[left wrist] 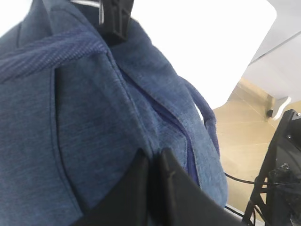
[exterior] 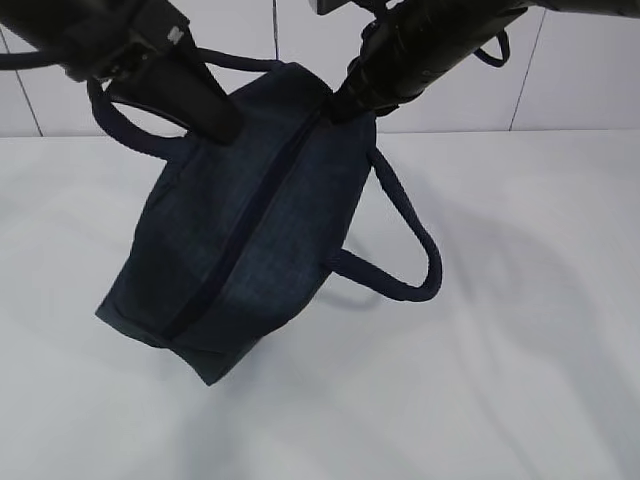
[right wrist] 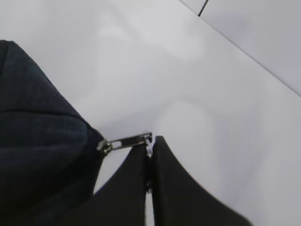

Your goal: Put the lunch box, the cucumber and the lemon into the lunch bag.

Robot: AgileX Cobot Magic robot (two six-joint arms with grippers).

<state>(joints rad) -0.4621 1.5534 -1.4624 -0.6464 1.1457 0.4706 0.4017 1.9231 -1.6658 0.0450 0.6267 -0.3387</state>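
The dark navy lunch bag hangs above the white table, and its zipper looks closed along the top. My left gripper is shut, pinching the bag's fabric beside the zipper seam at the far end; its fingertips press together on the cloth. Just past the bag's far end, my right gripper is shut on the silver zipper pull. That gripper also shows at the top of the left wrist view. The lunch box, the cucumber and the lemon are out of view.
One loop handle lies out to the bag's right and the other to its left under my left arm. The white table spreads around the bag. A tiled wall rises behind it.
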